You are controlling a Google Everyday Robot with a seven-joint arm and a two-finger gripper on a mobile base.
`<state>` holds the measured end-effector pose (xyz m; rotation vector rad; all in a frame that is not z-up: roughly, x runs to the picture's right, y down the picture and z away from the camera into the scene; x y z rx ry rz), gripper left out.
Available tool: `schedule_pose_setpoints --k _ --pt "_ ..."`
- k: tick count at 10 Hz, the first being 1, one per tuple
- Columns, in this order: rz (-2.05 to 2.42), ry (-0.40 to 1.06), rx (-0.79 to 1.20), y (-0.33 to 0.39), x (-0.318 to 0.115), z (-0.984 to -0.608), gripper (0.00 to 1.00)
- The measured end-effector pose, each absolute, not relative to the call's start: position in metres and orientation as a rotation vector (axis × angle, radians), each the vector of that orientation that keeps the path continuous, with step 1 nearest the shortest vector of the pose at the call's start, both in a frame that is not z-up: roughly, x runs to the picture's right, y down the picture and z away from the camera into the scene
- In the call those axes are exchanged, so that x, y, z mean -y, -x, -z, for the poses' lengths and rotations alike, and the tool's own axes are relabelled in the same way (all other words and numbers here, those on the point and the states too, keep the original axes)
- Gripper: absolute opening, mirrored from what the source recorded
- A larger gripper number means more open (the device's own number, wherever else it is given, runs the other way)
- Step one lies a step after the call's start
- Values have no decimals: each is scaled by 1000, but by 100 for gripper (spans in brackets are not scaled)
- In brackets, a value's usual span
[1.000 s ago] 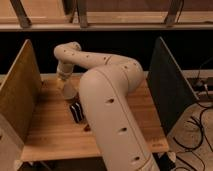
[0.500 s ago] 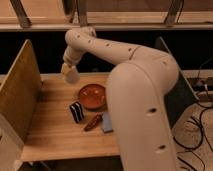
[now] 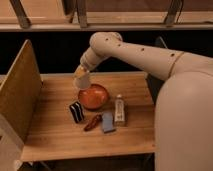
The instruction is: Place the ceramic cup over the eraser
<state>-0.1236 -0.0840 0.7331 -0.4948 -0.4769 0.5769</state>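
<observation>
The pincer point(image 3: 83, 75) clasps the ceramic cup point(image 3: 82, 82), apart from the eraser point(image 3: 76, 111)

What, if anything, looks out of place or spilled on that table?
Nothing looks spilled or broken. The only odd sight is the cup, held in the air by the gripper over the bowl's back left rim rather than standing on the table. The eraser stands upright nearby.

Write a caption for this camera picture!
The gripper holds the cup beside the bowl; the eraser stands in front.
</observation>
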Motion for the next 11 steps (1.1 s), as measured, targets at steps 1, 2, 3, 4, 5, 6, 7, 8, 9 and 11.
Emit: schedule_pose_setpoints --k 1,2,3,4,5,6,7,8,9,11 --pt "-576 501 478 123 81 -731 0" --pt "-574 501 479 124 80 -731 0" --pt "-571 503 481 126 80 -731 0" --pt "-568 505 477 126 79 -731 0" --pt "-558 503 464 124 78 -730 0" --pt "-526 486 424 123 77 -724 0" --pt "-500 457 391 123 78 -716 0" --pt "-486 429 372 124 81 -706 0" --pt "-478 405 361 124 83 -699 0" --pt "-473 384 368 132 79 -684 0"
